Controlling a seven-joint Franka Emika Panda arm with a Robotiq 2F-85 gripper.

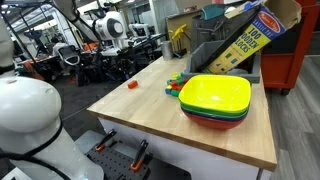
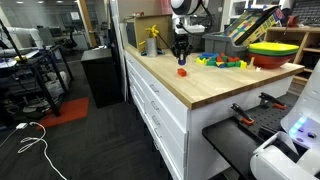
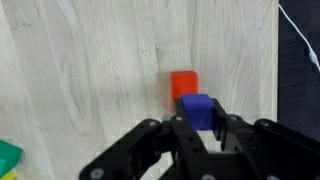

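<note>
— Now, what has the tool (image 3: 197,122) got?
— Its jaws are narrowed on a blue block (image 3: 197,106), pinched between the fingertips.
— And the red block (image 3: 183,84)?
— It's lying on the wooden table (image 3: 80,70) right beneath the tool, peeking out just past the blue block.

Bright, even overhead lighting. Soft shadows on the wooden tabletop (image 3: 90,80). The near gripper (image 3: 200,122) is slightly blurred in the wrist view.

A robotics lab: wood-topped bench with white drawers (image 2: 205,82), metal equipment racks (image 2: 35,70), red tool cabinet (image 1: 290,55). Loose white cables (image 2: 30,140) lie on the dark floor (image 2: 110,140).
</note>
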